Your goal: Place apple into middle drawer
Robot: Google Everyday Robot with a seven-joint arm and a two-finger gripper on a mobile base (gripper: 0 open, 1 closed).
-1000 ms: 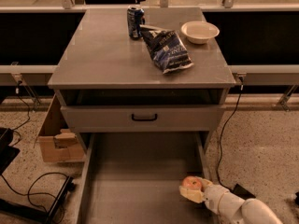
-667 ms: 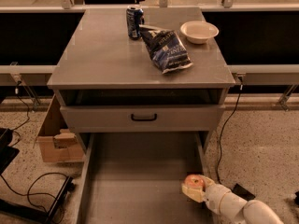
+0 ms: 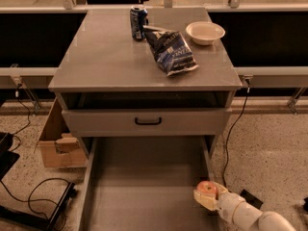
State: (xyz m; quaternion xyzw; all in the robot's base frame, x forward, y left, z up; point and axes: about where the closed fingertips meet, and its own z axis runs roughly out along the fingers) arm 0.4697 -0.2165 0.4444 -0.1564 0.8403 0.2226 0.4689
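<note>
Gripper at lower rt, fingers opening to release apple at rt wall of pulled-out middle drawer, nr front. On counter: soda can, chip bag, white bowl. Cardboard box on floor, left.

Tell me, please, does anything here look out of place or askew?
Nothing looks spilled or damaged. The chip bag lies skewed on the cabinet top, and the gripper is releasing the apple at the right wall of the open middle drawer.
</note>
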